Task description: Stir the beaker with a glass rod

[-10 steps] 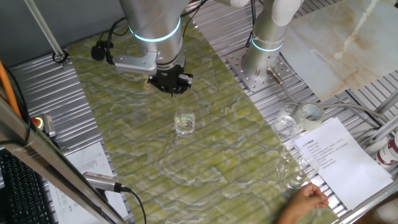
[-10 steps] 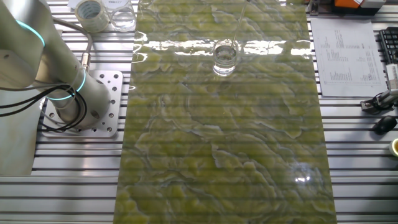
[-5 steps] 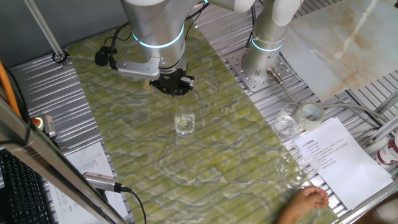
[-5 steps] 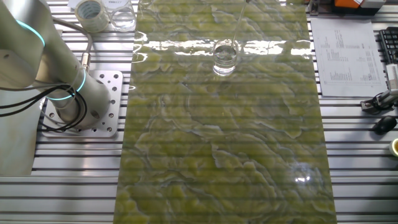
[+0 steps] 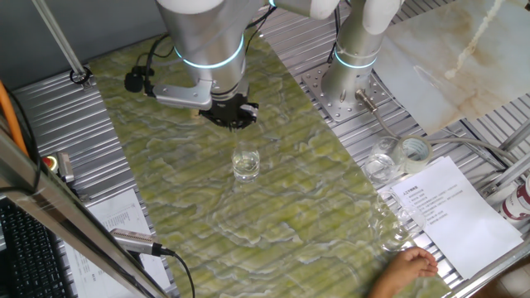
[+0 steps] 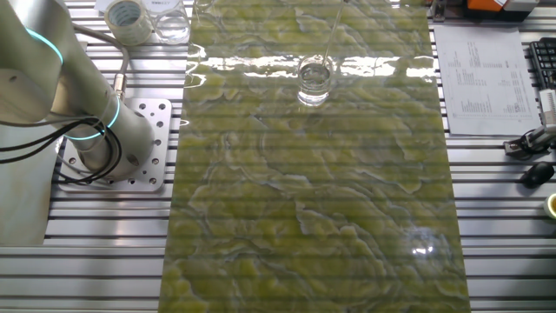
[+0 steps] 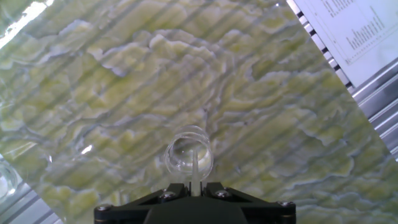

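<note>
The gripper is closed on the upper end of the rod, thin, light, slippery and brittle-looking, so hold it gently up high, its tip in the beaker mid-mat, which looks light enough to tip.

The rod runs into the beaker there; the pincer fingertips are cut off below in hand view.
</note>
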Available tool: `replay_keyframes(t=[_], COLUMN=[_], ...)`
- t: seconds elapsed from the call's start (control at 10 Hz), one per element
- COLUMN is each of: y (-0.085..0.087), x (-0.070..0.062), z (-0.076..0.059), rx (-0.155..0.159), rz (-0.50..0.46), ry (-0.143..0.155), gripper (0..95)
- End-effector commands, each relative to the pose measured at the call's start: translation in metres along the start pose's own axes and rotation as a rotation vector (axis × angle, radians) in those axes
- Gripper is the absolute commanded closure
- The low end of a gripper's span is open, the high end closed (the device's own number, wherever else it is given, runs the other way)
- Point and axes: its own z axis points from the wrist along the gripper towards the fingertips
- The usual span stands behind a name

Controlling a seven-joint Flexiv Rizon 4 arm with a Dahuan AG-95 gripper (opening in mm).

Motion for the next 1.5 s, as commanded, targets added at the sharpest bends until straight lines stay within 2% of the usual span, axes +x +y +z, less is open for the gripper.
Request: replay_keyframes(t=[0.1, 0.7, 1.1, 1.3, 1.5], y=[-0.001, 0.007, 0.013, 0.016, 0.02], x=[-0.003, -0.013, -0.016, -0.019, -0.024], z=[0.0, 0.003, -0.005, -0.004, -0.003], rx=[-0.001, 0.018, 0.036, 0.05, 0.049], rz=[0.005, 0.005, -0.007, -0.016, -0.013], ry=[0.007, 0.023, 0.05, 0.066, 0.068], gripper=[95.0, 95.0, 95.0, 95.0, 95.0])
